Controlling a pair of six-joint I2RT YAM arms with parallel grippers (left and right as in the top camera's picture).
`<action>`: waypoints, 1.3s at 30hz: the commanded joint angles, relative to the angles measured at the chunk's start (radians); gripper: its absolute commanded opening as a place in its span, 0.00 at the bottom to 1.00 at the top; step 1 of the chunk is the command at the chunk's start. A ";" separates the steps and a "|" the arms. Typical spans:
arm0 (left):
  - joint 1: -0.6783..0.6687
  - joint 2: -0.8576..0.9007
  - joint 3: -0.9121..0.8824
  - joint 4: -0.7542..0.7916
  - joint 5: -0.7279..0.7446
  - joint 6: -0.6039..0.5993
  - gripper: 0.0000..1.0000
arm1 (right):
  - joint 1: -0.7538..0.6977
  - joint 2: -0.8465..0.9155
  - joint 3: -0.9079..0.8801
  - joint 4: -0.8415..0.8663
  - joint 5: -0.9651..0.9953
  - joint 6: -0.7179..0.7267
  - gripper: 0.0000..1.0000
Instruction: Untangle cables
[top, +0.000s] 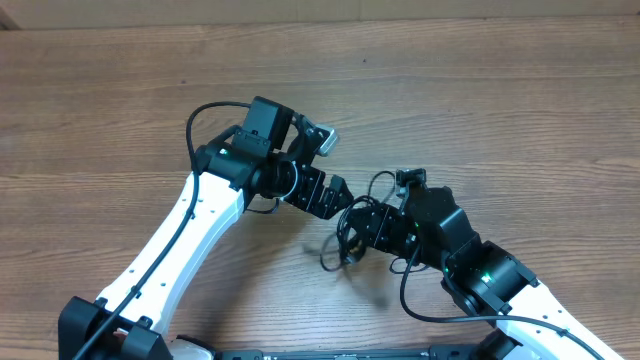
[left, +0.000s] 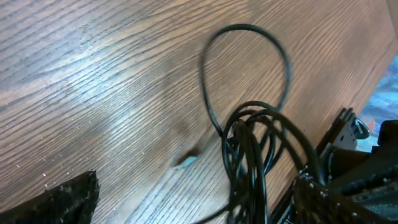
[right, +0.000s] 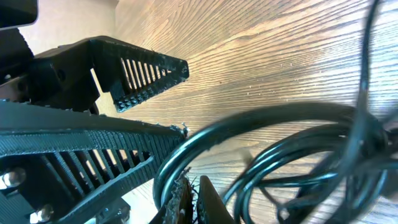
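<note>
**A:** While the right end effector (right: 193, 199) is clamped on a strand, the question is where the rest sits for the free side. Layout on the table (top: 500, 90)?

**B:** Both end effectors meet mid-table, tips near each other. Left end effector (right: 185, 99) is wide open and holds nothing. In the right wrist view its fingers (right: 143, 78) aim at the cables (left: 252, 146), just beside them and not touching.

**A:** And the cables themselves?

**B:** Bunched in one clump at the right end effector. They look raised off the wood, with a shadow under them. In the left wrist view the clump sits right of centre, nearer the finger at that edge.

**A:** Axis?

**B:** Strands in the clump run roughly along the left end effector's line of reach. One loop (left: 244, 27) stands clear at the far end, beyond the clump.

**A:** So the right is on it, and the left is the one to move.

**B:** My read: the left shifts sideways to centre. The loop is a cleaner target than the clump.
</note>
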 joint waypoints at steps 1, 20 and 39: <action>-0.011 0.005 0.005 0.002 -0.017 0.011 1.00 | -0.002 -0.011 0.002 0.003 0.011 -0.035 0.04; -0.013 0.005 0.001 0.005 -0.372 -0.317 0.98 | -0.002 0.038 0.002 -0.152 0.056 -0.037 0.41; -0.013 0.208 -0.118 0.201 -0.490 -0.370 0.57 | -0.002 0.038 0.002 -0.279 0.090 -0.037 1.00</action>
